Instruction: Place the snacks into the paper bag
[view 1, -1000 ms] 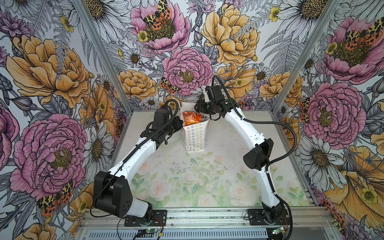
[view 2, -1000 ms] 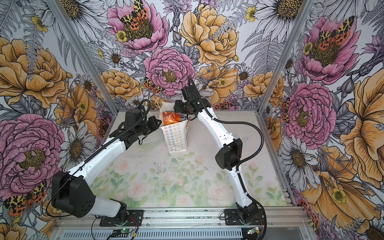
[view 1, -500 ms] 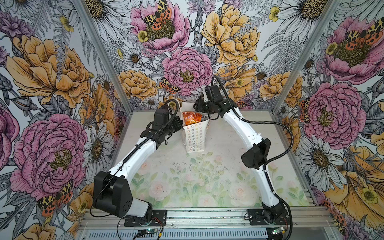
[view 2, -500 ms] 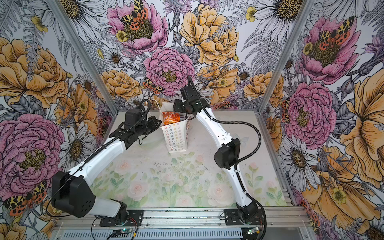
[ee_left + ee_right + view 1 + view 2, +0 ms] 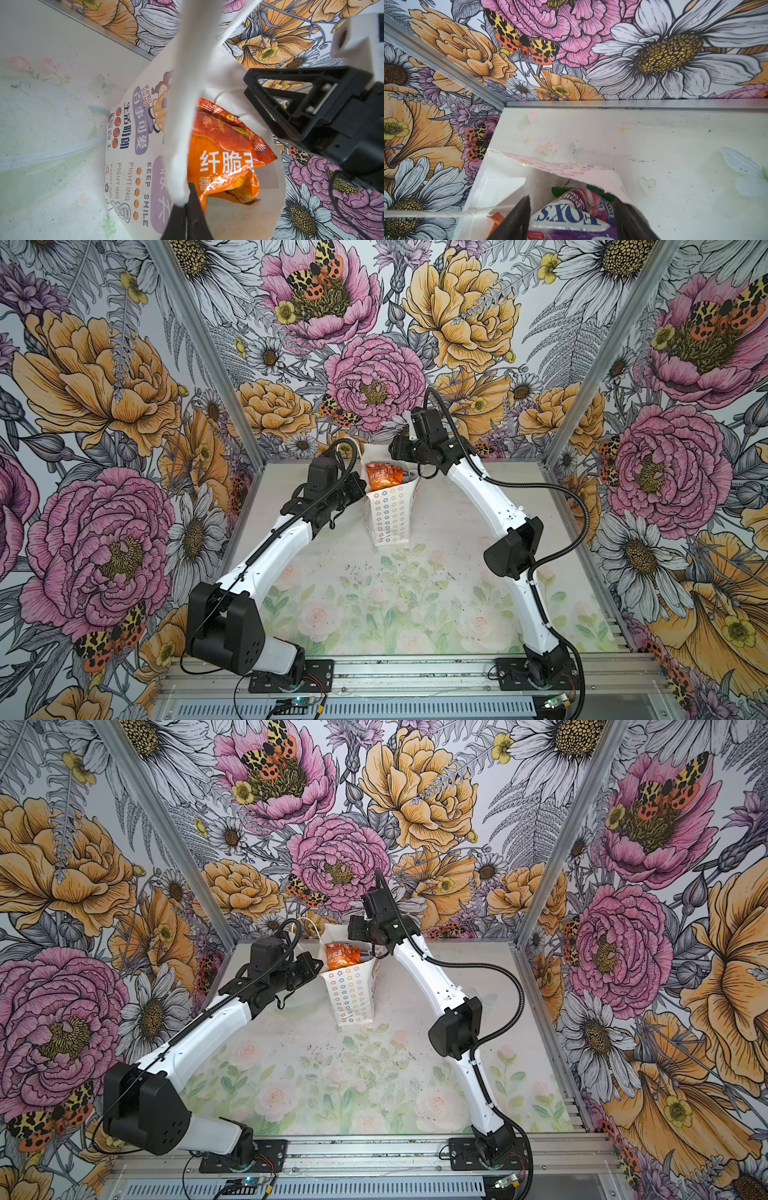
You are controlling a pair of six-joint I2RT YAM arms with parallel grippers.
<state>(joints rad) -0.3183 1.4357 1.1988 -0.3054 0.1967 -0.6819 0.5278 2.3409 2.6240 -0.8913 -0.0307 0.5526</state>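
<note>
**Purple packet lying in the mouth of the bag**

Since a second before, almost nothing had moved. My right wrist had shifted only a touch above the bag's mouth. My left arm, the bag and the orange packet sat where they had been.

My left gripper (image 5: 188, 188) was clenched tight on the upper edge of the paper bag (image 5: 388, 510), with the white paper running straight out from between my closed jaws. The bag stood upright on the table (image 5: 415, 593) just beyond that gripper's tip, its mouth open. Just past my left jaws, inside that mouth, an orange packet (image 5: 224, 149) stuck up above the rim, plain in both top views.

My right gripper (image 5: 572, 198) reached in from the opposite side of the bag, over its rim. It was holding nothing: the jaws stood partly apart, with the purple FOX'S packet lying in the bag beyond them. A green edge (image 5: 600, 194) showed just beyond the packet's far end, though I could not tell whether it belonged to another packet. A corner of orange lay beside one right jaw, down inside the bag.
</note>
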